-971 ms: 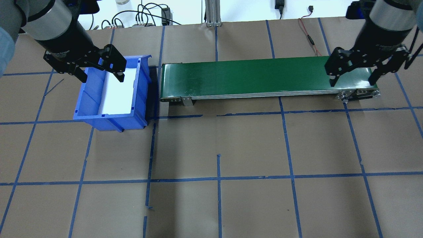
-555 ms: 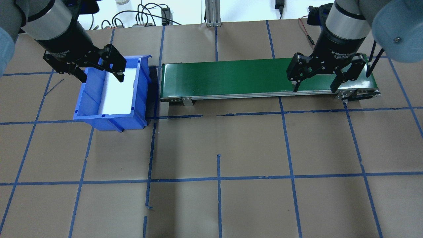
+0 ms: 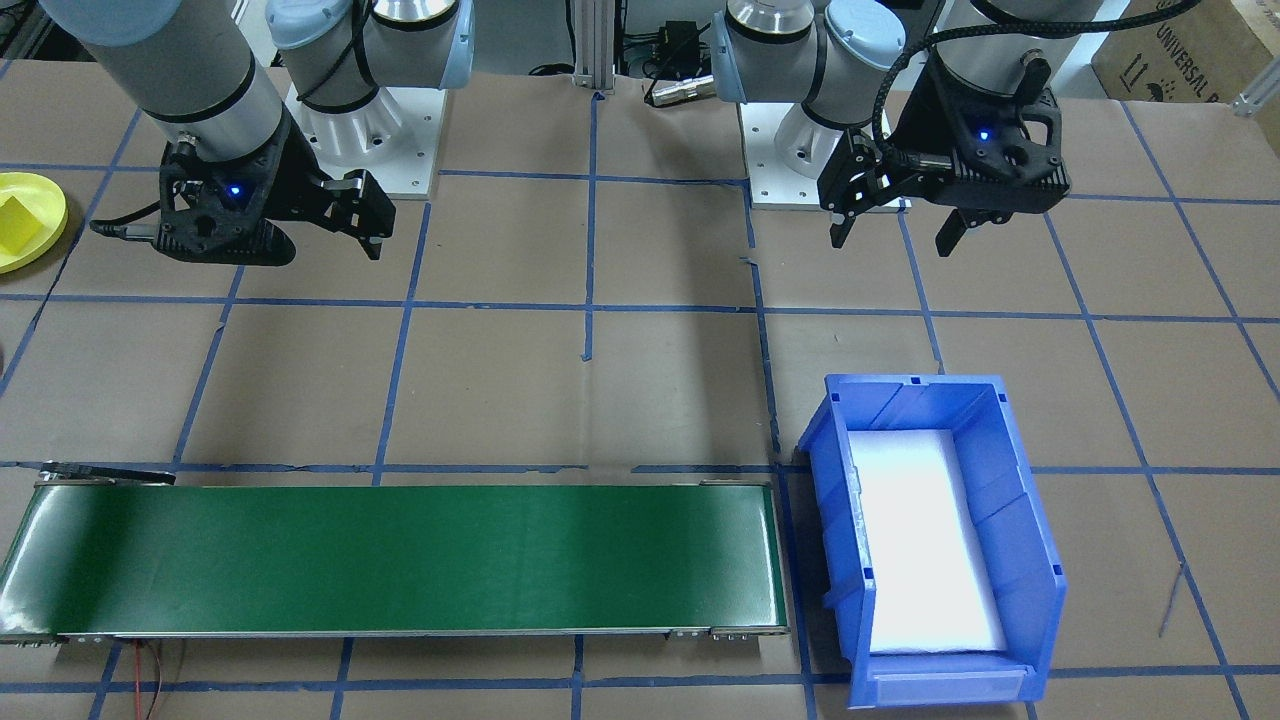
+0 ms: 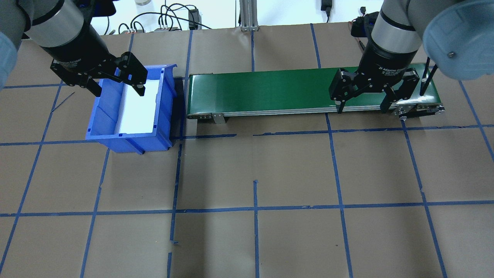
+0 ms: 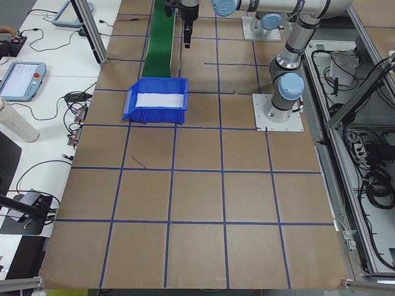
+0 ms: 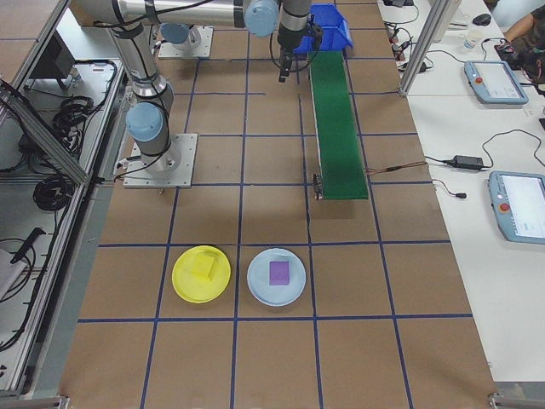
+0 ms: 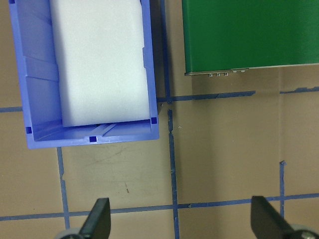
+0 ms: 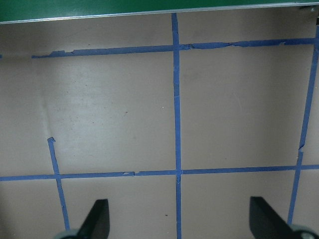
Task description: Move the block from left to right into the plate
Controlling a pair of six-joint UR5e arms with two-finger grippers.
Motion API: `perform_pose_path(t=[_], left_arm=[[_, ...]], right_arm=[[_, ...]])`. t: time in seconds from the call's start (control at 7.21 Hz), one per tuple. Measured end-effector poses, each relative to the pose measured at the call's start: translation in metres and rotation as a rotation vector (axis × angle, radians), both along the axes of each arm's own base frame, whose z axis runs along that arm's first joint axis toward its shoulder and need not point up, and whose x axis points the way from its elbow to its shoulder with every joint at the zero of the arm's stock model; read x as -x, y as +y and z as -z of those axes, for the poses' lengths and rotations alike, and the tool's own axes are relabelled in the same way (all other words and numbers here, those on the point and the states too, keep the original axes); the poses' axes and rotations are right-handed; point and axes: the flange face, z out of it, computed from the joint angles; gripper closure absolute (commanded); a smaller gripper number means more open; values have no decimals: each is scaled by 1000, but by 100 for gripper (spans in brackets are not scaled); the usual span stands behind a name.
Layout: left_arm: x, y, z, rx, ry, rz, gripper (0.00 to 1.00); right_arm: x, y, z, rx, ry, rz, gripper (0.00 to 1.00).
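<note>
front-facing view: your left gripper (image 3: 893, 238) hangs with its jaws spread and nothing between them, on the robot side of the blue bin (image 3: 1030, 560). your right gripper (image 3: 365, 222) is just as wide and empty, well back from the green conveyor (image 3: 400, 558). the yellow plate (image 3: 28, 251) sits at the view's left edge, far from the conveyor, with a yellow block (image 3: 20, 222) already in it.

overhead view: the left gripper (image 4: 117, 92) hovers over the bin's far rim and the right gripper (image 4: 361, 109) over the conveyor's right end. belt and bin show no block, so you have nothing to pick here.

right side view: the plate (image 6: 201, 274) lies beyond the conveyor's near end, beside a pale blue plate (image 6: 277, 277) that holds a purple block (image 6: 278, 273).

wrist views: both show spread fingertips over bare paper; the left one sees only a white foam liner (image 7: 99, 59) in the bin.

risk, as i judge it: closing now grabs air, and a low sweep could clip the bin rim or the belt's edge.

the table is brown paper gridded with blue tape, torn in places. tablets and cables lie on the side benches.
</note>
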Motion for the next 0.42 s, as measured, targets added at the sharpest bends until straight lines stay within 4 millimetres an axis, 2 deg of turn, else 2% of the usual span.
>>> perform_pose_path(t=[0.42], left_arm=[[0,0,0,0,0,0,0]], right_arm=[[1,1,5,-9,6,-2,0]])
